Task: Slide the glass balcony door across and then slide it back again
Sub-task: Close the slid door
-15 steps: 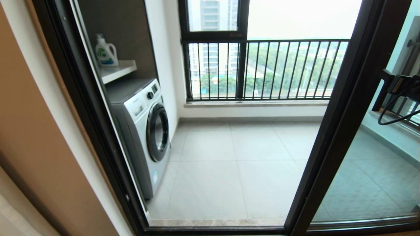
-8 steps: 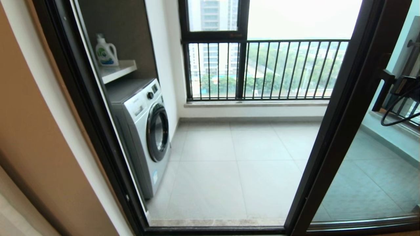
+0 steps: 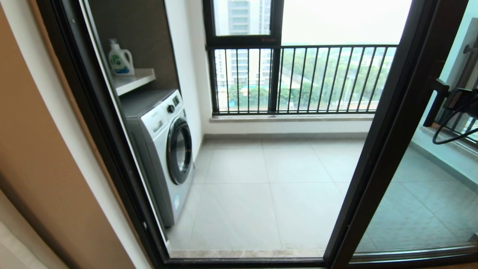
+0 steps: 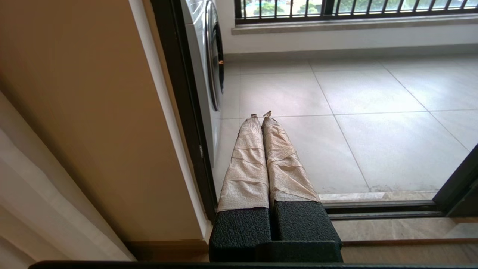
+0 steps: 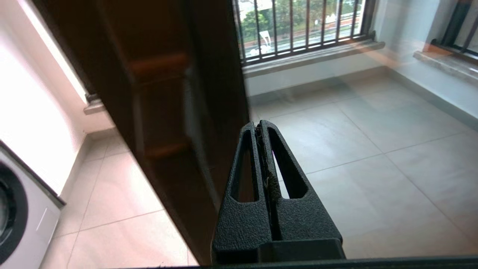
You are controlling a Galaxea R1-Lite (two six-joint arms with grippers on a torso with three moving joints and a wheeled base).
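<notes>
The glass balcony door (image 3: 422, 201) stands slid to the right, and its dark brown stile (image 3: 392, 123) runs diagonally down the head view. The doorway left of it is wide open. My right gripper (image 5: 261, 125) is shut on nothing. It hangs just right of the stile (image 5: 168, 112), in front of the glass, at handle height. The handle (image 5: 163, 108) shows as a dark bar on the stile. The right wrist and its cable (image 3: 463, 101) sit at the right edge. My left gripper (image 4: 261, 115), its fingers wrapped in tape, is shut and parked low by the left jamb.
A white washing machine (image 3: 164, 149) stands inside the balcony on the left, under a shelf with a detergent bottle (image 3: 120, 59). The railed window (image 3: 298, 78) closes the far side. The floor track (image 3: 246, 257) crosses the threshold. The dark left jamb (image 3: 93, 123) borders a tan wall.
My right gripper has drifted slightly to the right, away from the stile. The door and the left arm have not visibly moved.
</notes>
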